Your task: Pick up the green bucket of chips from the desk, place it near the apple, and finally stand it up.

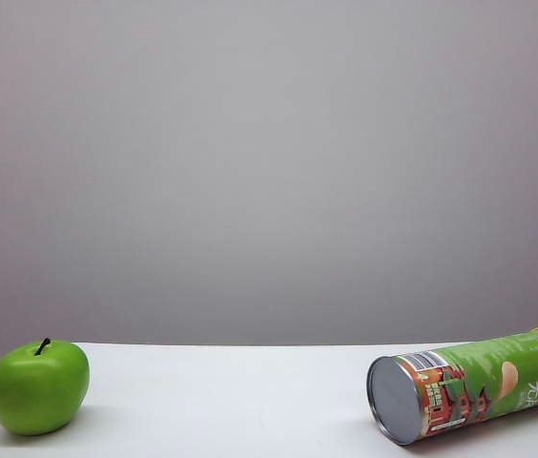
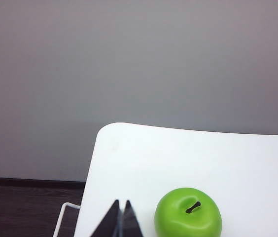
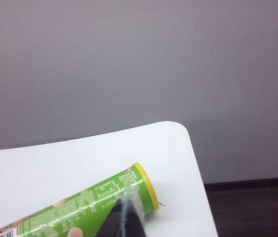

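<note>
The green bucket of chips lies on its side at the right of the white desk, silver base toward the camera, yellow lid pointing away to the right. In the right wrist view the bucket of chips lies below my right gripper, whose dark fingers are pressed together with nothing between them, above the lid end. The green apple sits upright at the desk's left. In the left wrist view my left gripper is shut and empty, just beside the apple. Neither gripper shows in the exterior view.
A plain grey wall stands behind the desk. The desk's rounded far corners show in both wrist views, with dark floor beyond the edges. A thin white frame sticks out beside the desk's left edge.
</note>
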Robot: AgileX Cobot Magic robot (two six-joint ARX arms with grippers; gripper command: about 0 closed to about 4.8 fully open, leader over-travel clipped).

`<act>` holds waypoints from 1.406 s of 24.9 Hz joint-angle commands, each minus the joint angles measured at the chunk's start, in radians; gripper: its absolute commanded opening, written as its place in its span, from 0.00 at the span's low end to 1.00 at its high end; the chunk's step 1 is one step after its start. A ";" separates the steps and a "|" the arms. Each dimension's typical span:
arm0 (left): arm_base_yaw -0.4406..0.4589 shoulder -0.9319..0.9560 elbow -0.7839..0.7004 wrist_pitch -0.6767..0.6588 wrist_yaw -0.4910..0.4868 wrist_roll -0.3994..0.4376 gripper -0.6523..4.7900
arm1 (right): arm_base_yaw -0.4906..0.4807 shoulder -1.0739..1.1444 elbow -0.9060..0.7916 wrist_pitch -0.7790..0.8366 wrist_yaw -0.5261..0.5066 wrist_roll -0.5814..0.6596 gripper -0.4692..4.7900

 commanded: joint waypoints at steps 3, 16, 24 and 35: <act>0.001 0.000 0.005 0.008 0.005 -0.006 0.11 | 0.000 0.000 -0.006 0.011 0.003 0.020 0.09; 0.001 0.000 0.145 0.037 0.139 -0.193 0.11 | 0.008 0.000 -0.004 0.009 -0.034 0.167 0.09; 0.001 0.135 0.379 -0.021 0.140 -0.213 0.11 | 0.033 0.005 0.060 -0.020 -0.016 0.178 0.09; 0.001 0.731 0.883 -0.336 0.403 0.115 0.11 | 0.031 0.285 0.309 -0.061 0.042 0.169 0.09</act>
